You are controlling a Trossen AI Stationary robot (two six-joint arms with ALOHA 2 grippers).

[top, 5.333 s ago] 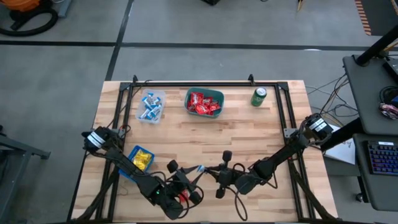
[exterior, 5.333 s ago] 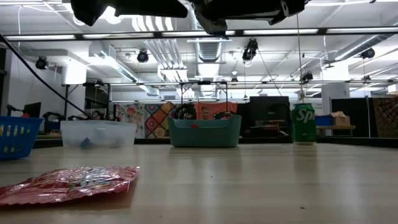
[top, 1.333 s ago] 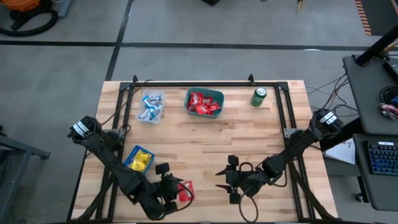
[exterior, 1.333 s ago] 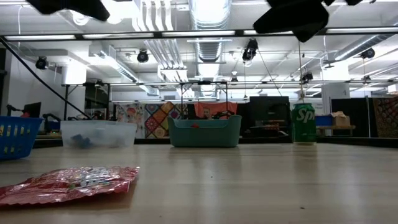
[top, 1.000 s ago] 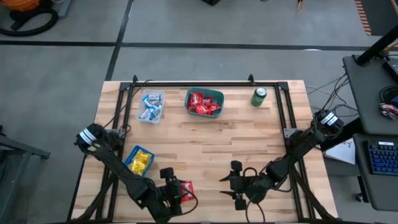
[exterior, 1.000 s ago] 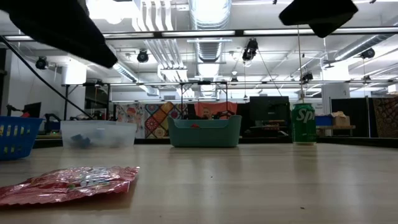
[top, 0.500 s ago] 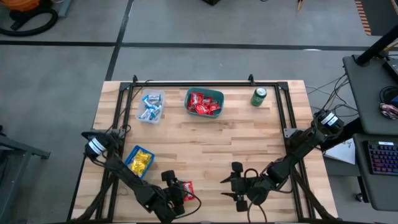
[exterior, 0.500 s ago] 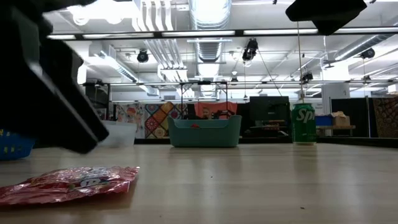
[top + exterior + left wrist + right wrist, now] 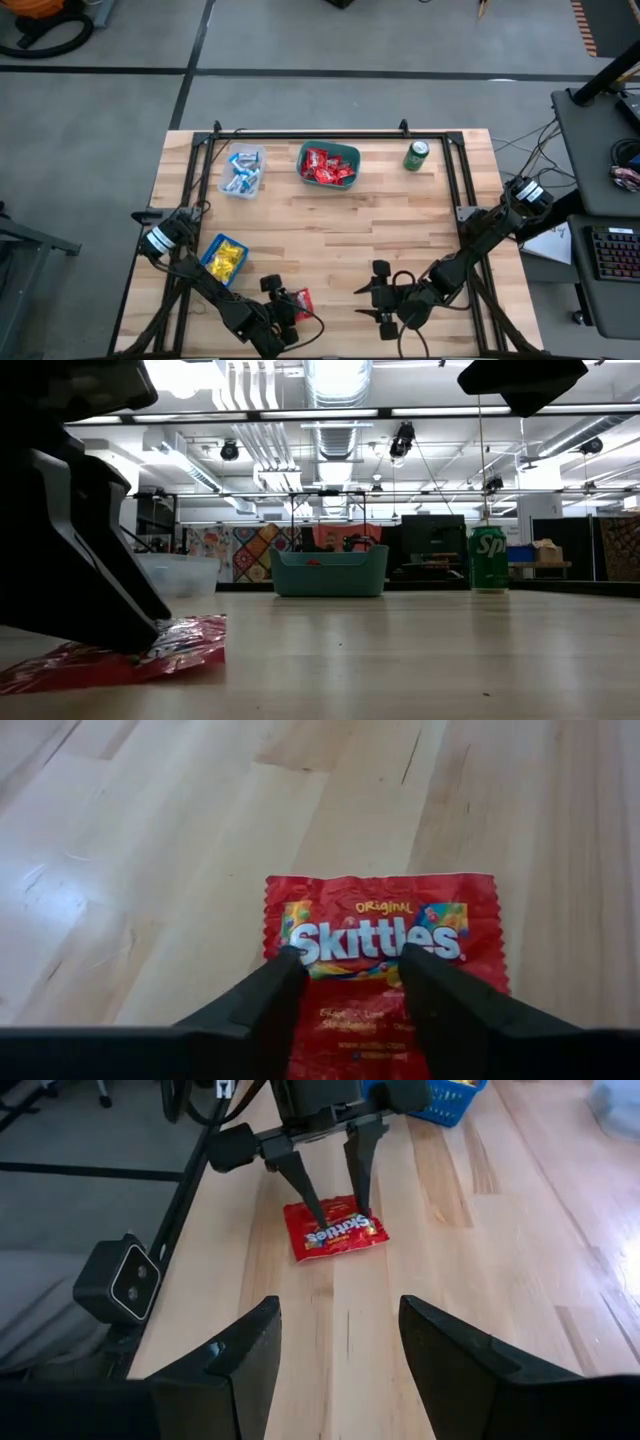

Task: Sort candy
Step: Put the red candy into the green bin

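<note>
Pressing down on red Skittles packet [image 9: 380, 946]: left gripper [image 9: 348, 982], fingertips touching it, jaws parted, nothing gripped | right gripper [image 9: 383, 293] beside packet, jaws wide, empty

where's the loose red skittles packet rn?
High view: the red Skittles packet lies flat on the table's near edge, left of centre, under the open left gripper, just right of the blue basket.

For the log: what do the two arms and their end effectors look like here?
Both arms are dark, slim and jointed, with a pale collar near each base and black cables looping alongside. The left end effector has two long black fingers that taper to points. The right end effector has broader, wedge-shaped black fingers.
</note>
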